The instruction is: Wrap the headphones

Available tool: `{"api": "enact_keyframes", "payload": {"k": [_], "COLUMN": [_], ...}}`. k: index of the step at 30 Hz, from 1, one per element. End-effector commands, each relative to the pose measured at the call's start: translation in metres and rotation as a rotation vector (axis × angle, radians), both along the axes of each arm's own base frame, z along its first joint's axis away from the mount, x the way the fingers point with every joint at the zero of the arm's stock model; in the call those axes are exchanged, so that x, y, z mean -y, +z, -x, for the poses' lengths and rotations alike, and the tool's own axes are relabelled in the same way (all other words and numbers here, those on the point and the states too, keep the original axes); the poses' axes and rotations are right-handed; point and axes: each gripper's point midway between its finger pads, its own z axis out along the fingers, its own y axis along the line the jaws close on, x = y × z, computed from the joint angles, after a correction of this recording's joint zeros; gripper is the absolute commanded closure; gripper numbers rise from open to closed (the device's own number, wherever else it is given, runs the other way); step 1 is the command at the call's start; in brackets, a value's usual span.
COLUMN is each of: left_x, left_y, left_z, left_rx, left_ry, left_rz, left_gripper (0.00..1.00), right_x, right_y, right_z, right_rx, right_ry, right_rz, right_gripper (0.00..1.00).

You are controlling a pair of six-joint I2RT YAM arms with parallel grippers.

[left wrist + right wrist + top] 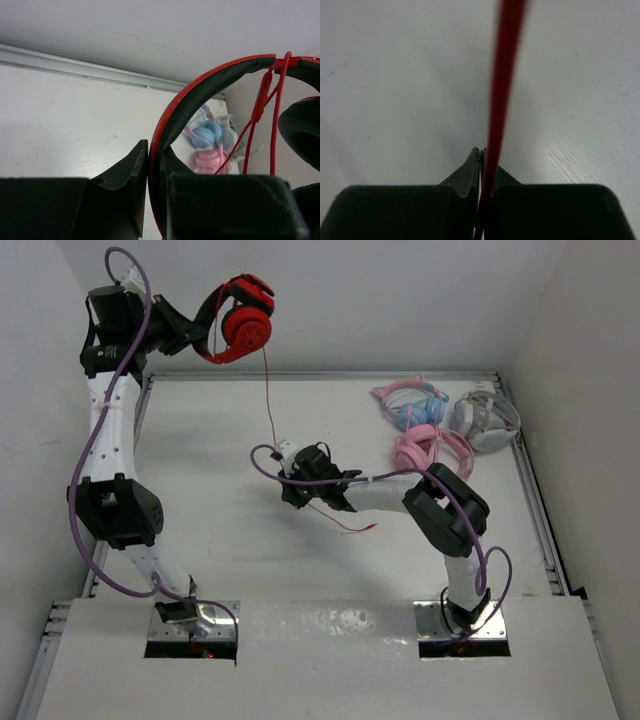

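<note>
The red headphones (pixel 245 320) hang in the air at the far left, above the table's back edge. My left gripper (pixel 196 332) is shut on their black-and-red headband (pixel 200 92). The thin red cable (pixel 268 400) runs down from an ear cup to my right gripper (pixel 290 472), which is shut on it over the middle of the table. The cable (pixel 502 75) rises out of the shut jaws in the right wrist view. Its loose tail and plug (pixel 350 525) lie on the table near that gripper.
Pink headphones (pixel 432 448), pink-and-blue headphones (pixel 410 405) and grey-white headphones (pixel 487 420) lie at the back right of the white table (pixel 200 460). White walls stand behind and at both sides. A raised rim (pixel 535 500) runs along the table's right edge.
</note>
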Motion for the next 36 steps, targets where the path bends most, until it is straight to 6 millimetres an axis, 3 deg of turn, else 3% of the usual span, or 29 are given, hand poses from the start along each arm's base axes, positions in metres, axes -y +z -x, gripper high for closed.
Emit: {"api": "enact_keyframes", "payload": {"k": [1, 2, 5, 9, 13, 22, 30, 33, 34, 36], "left_x": [-0.02, -0.024, -0.038, -0.082, -0.106, -0.112, -0.133, -0.131, -0.117, -0.116], "left_y": [0.036, 0.035, 0.033, 0.031, 0.022, -0.008, -0.014, -0.024, -0.032, -0.047], "left_z": [-0.007, -0.008, -0.014, -0.03, -0.041, -0.052, -0.063, -0.071, -0.077, -0.084], "left_rx": [0.102, 0.099, 0.102, 0.141, 0.153, 0.14, 0.162, 0.174, 0.172, 0.167], "left_ry": [0.11, 0.126, 0.186, 0.426, 0.541, 0.565, 0.66, 0.68, 0.66, 0.709], "left_rz": [0.071, 0.077, 0.075, -0.002, -0.032, -0.045, -0.101, -0.143, -0.205, -0.301], "left_gripper": [1.0, 1.0, 1.0, 1.0, 1.0, 1.0, 1.0, 1.0, 1.0, 1.0], "right_x": [-0.022, -0.035, -0.058, -0.069, -0.084, -0.126, -0.13, -0.134, -0.139, -0.136], "right_y": [-0.003, 0.008, 0.015, 0.026, 0.038, 0.065, 0.085, 0.099, 0.109, 0.124], "right_z": [0.018, 0.017, 0.041, 0.068, 0.091, 0.107, 0.135, 0.15, 0.158, 0.167], "right_rx": [-0.012, 0.001, 0.012, 0.047, 0.058, 0.057, 0.03, 0.041, 0.047, 0.087], "right_ry": [0.1, 0.121, 0.222, 0.329, 0.408, 0.52, 0.619, 0.679, 0.7, 0.756], "right_rz": [0.068, 0.05, 0.073, 0.108, 0.1, 0.046, 0.004, -0.005, -0.019, -0.005], "right_gripper": [1.0, 1.0, 1.0, 1.0, 1.0, 1.0, 1.0, 1.0, 1.0, 1.0]}}
